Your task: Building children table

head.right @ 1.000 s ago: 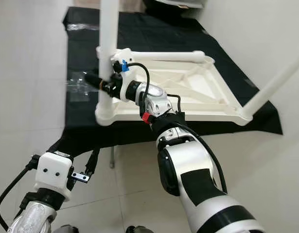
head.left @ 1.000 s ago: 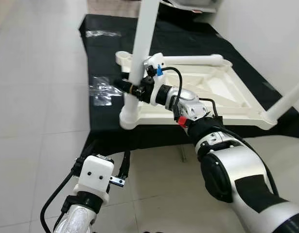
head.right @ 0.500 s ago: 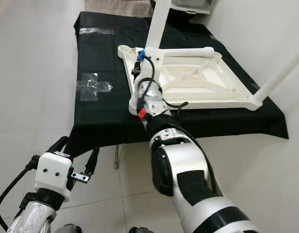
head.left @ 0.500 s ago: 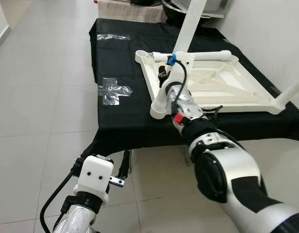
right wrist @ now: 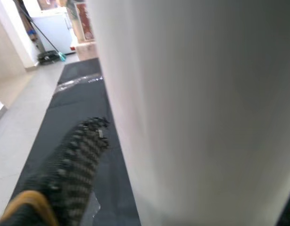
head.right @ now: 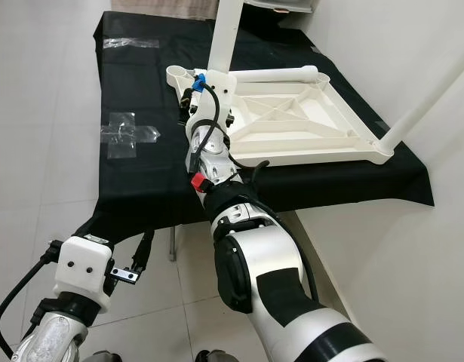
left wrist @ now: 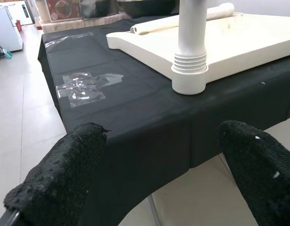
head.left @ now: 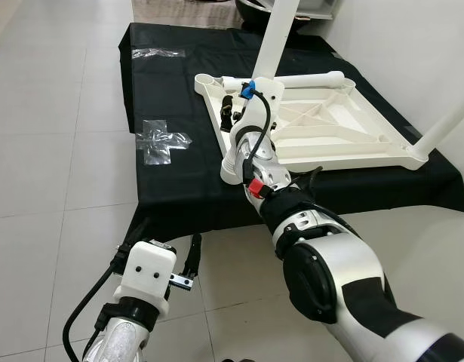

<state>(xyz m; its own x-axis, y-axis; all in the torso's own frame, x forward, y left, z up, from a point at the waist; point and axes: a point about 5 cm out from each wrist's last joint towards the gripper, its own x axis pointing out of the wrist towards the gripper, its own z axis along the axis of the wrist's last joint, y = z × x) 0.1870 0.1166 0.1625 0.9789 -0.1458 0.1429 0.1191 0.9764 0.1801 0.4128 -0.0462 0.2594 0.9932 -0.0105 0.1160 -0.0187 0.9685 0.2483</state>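
Observation:
An upside-down white tabletop (head.left: 352, 148) lies on a table draped in black cloth (head.left: 179, 188). One white leg (head.left: 271, 45) stands up from the near-left corner socket (left wrist: 189, 77). A second leg (head.left: 307, 78) lies along the far rim, and a third (head.left: 447, 128) rises from the right corner. My right gripper (head.left: 233, 113) is open around the upright leg partway up; in the right wrist view that leg (right wrist: 206, 108) sits against one finger (right wrist: 74, 160). My left gripper (head.left: 165, 247) hangs open below the table's front edge, its fingers (left wrist: 60, 179) spread wide.
Two crumpled clear plastic pieces lie on the cloth, one at the left (head.left: 160, 139) and one at the far left (head.left: 156, 53). A white wall runs along the right side. Pale tiled floor (head.left: 58, 151) stretches to the left and in front.
The white tabletop has slid farther back and turned on the cloth. My right arm reaches out straighter and has its open fingers around the leg. The left arm has not moved.

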